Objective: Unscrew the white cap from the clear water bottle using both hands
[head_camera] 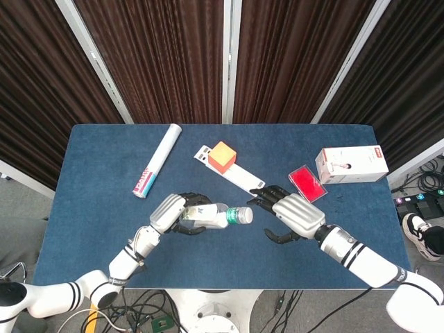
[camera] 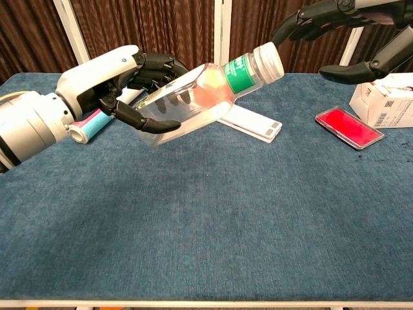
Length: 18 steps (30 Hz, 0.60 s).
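Observation:
My left hand (head_camera: 173, 214) (camera: 110, 87) grips the clear water bottle (head_camera: 215, 217) (camera: 193, 97) by its body and holds it above the blue table (head_camera: 97, 180), tilted with the neck up and toward my right. The bottle has a green label band and a white cap (head_camera: 245, 215) (camera: 269, 61) still on its neck. My right hand (head_camera: 286, 214) (camera: 342, 39) hovers just to the right of the cap with its fingers spread wide, holding nothing and a short gap from the cap.
On the table lie a white tube (head_camera: 157, 168) at the left, an orange block (head_camera: 222, 156) on a long white flat box (head_camera: 239, 178), a red card (head_camera: 306, 182) (camera: 349, 127) and a white carton (head_camera: 351, 164) at the right.

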Each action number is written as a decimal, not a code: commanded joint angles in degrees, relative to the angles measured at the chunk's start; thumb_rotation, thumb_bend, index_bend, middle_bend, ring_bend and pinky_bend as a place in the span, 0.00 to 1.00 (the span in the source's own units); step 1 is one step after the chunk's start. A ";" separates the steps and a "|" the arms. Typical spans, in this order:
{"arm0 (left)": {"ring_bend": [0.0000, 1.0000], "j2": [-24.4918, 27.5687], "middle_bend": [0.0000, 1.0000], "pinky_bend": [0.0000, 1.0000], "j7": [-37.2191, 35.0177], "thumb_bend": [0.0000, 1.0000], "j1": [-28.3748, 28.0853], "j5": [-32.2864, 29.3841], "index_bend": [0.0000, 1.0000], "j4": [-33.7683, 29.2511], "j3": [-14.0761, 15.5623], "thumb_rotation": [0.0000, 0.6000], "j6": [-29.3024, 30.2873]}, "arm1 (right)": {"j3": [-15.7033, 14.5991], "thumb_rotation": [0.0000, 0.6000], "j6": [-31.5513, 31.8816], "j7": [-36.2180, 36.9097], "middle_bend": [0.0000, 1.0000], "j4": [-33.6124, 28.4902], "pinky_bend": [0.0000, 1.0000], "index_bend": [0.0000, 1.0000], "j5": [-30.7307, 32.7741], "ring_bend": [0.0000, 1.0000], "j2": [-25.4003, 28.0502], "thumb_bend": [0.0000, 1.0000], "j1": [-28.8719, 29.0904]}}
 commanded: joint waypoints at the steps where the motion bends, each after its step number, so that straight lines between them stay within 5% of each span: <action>1: 0.38 0.05 0.45 0.43 -0.02 0.48 -0.04 -0.14 0.45 -0.14 -0.13 1.00 -0.02 | -0.06 0.80 -0.17 -0.31 0.00 -0.19 0.00 0.14 0.24 0.00 -0.18 0.42 0.21; 18: 0.38 0.05 0.45 0.43 -1.24 0.48 -0.04 -0.35 0.45 -0.10 0.30 1.00 -0.49 | -0.46 0.80 0.97 -2.40 0.00 -2.49 0.00 0.14 -0.49 0.00 0.32 0.42 0.46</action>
